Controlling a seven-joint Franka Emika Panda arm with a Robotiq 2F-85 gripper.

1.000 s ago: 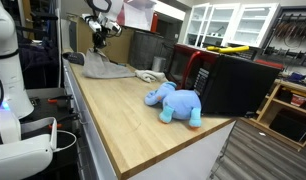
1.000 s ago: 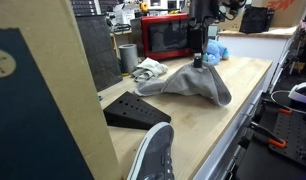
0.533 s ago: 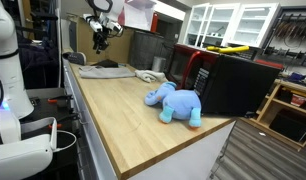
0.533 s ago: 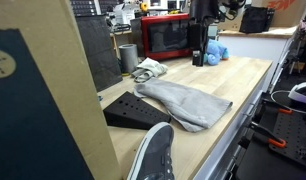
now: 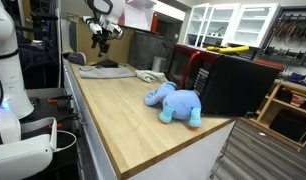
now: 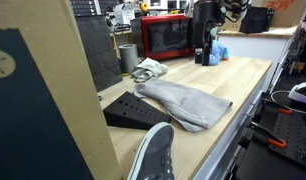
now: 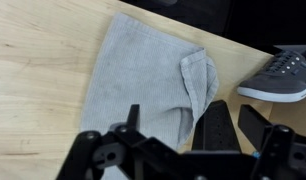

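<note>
Wrist view: tool (image 7: pixel 173 122) hangs over the grey cloth (image 7: pixel 143 75). Its fingers (image 7: pixel 215 118) are spread wide with nothing between them, and I see no contact with the fabric. The cloth lies flat on the wooden tabletop (image 7: pixel 33 80), with one corner folded back on itself on the side toward the grey sneaker (image 7: pixel 278 72). The sneaker sits near that edge, apart from the cloth.

In an exterior view the tool (image 6: pixel 203 48) is well above the tabletop, in front of the red microwave (image 6: pixel 168 38). The cloth (image 6: pixel 188 100) is spread below and nearer the camera, beside a black wedge (image 6: pixel 133 108). In an exterior view the blue plush elephant (image 5: pixel 175 103) is well apart, further along the tabletop.

My read is that the step in hand is handling the cloth with an empty, open tool. To do it well:
- Move only vertically over the fabric so a fingertip can't snag the folded corner.
- For any pinch, go for an edge or that doubled corner, not mid-panel, because flat fabric gives the pads nothing to bite.
- Touch down lightly; the wood won't give.
- Leave margin to the sneaker.
</note>
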